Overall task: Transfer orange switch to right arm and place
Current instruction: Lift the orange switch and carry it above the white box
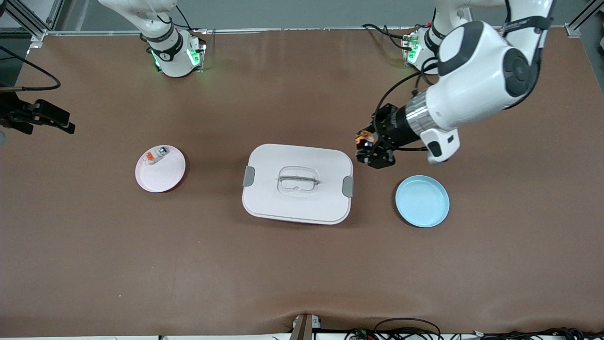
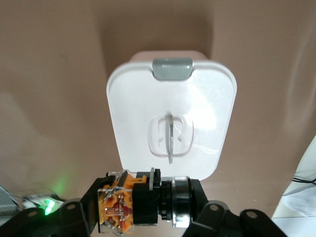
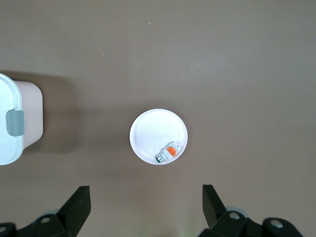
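Note:
The orange switch (image 1: 364, 138), a small black part with an orange end, is clamped in my left gripper (image 1: 367, 147). The gripper hangs over the table just off the white lidded box's end toward the left arm. In the left wrist view the switch (image 2: 143, 200) lies crosswise between the black fingers (image 2: 89, 200), with its orange end on one side and a silver ring on the other. My right gripper (image 3: 146, 195) is open and empty, high above the pink plate (image 3: 150, 131). It shows at the left edge of the front view.
The white lidded box (image 1: 297, 203) with grey latches stands mid-table. An empty blue plate (image 1: 422, 200) lies beside it toward the left arm's end. The pink plate (image 1: 165, 177) toward the right arm's end carries a whitish-grey block (image 1: 155, 155) with an orange label.

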`<state>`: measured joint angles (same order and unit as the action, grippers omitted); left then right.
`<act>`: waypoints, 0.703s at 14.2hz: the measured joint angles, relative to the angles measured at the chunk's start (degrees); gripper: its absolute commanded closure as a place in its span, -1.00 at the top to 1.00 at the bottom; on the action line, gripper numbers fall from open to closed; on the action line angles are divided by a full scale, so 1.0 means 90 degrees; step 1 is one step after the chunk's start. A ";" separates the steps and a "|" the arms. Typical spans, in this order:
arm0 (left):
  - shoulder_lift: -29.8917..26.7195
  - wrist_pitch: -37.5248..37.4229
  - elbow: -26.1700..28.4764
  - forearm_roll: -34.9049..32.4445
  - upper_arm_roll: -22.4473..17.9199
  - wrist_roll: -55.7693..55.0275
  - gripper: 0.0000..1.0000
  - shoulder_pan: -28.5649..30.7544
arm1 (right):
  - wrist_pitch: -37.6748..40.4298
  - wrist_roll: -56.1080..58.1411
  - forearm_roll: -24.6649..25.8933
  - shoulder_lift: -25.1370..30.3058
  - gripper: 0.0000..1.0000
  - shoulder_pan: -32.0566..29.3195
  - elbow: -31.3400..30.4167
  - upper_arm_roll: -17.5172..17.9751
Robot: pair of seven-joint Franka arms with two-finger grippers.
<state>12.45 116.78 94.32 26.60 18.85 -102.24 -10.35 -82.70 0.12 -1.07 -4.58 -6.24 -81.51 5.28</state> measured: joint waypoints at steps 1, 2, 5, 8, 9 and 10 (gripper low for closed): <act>0.0055 0.0149 -0.0006 0.0000 0.0005 -0.0227 -0.32 -0.0124 | 0.0001 0.0000 0.0001 0.0000 1.00 -0.0007 -0.0014 -0.0005; 0.0113 0.0291 -0.0047 0.0001 0.0006 -0.0433 -0.32 -0.0243 | 0.0001 0.0000 0.0001 0.0000 1.00 -0.0018 -0.0019 -0.0012; 0.0388 0.0618 -0.0477 0.0001 0.0009 -0.1112 -0.32 -0.0618 | 0.0005 0.0000 0.0001 -0.0002 1.00 -0.0030 -0.0023 -0.0029; 0.0638 0.1066 -0.0806 0.0001 0.0008 -0.1293 -0.32 -0.1009 | 0.0036 0.0000 0.0001 -0.0012 1.00 -0.0030 -0.0039 -0.0033; 0.0678 0.1169 -0.0838 0.0001 0.0010 -0.1310 -0.32 -0.1125 | 0.0036 0.0000 0.0001 -0.0014 1.00 -0.0030 -0.0047 -0.0035; 0.0694 0.1233 -0.0845 0.0001 0.0009 -0.1342 -0.32 -0.1216 | 0.0036 0.0000 0.0000 -0.0015 1.00 -0.0028 -0.0056 -0.0035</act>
<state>18.70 127.88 86.71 26.61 18.93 -114.32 -21.30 -82.38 0.12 -1.07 -4.71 -6.49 -82.01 4.96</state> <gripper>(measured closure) 0.278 0.000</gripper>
